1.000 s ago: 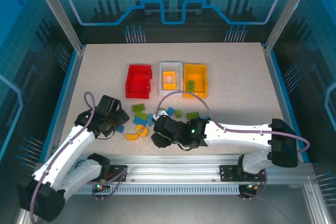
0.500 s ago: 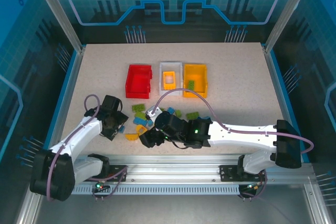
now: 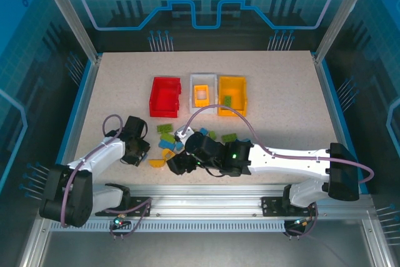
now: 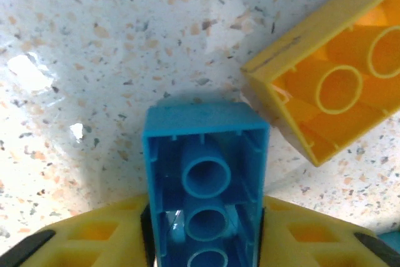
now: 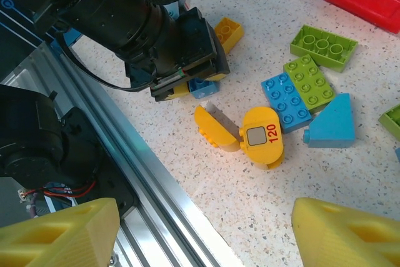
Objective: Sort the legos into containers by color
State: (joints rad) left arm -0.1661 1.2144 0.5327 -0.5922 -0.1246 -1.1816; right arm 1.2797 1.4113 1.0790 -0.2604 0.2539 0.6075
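My left gripper [image 4: 205, 242] is shut on a blue lego [image 4: 206, 179], hollow underside facing the camera, low over the table. An upside-down orange-yellow lego [image 4: 337, 79] lies just right of it. From above, the left gripper [image 3: 140, 151] sits at the left edge of the lego pile [image 3: 187, 139]. My right gripper [image 5: 206, 236] hangs open over the near table edge, with nothing between its fingers. Ahead of it lie two yellow curved pieces [image 5: 262, 137], a blue plate [image 5: 286, 102] and green legos [image 5: 324, 47]. The red [image 3: 165, 97], white [image 3: 202, 82] and orange-yellow [image 3: 232, 85] containers stand in a row behind.
An aluminium rail [image 5: 156, 173] runs along the near edge under the right gripper. The left arm's wrist [image 5: 144, 17] crowds the pile's left side. A blue wedge [image 5: 331, 124] lies at the right. The white bin holds an orange-yellow lego, the orange-yellow bin a green one [image 3: 228, 100].
The left arm has folded lower and its gripper has slid nearer to the pile's left edge. The right gripper rose a little and shifted slightly left.
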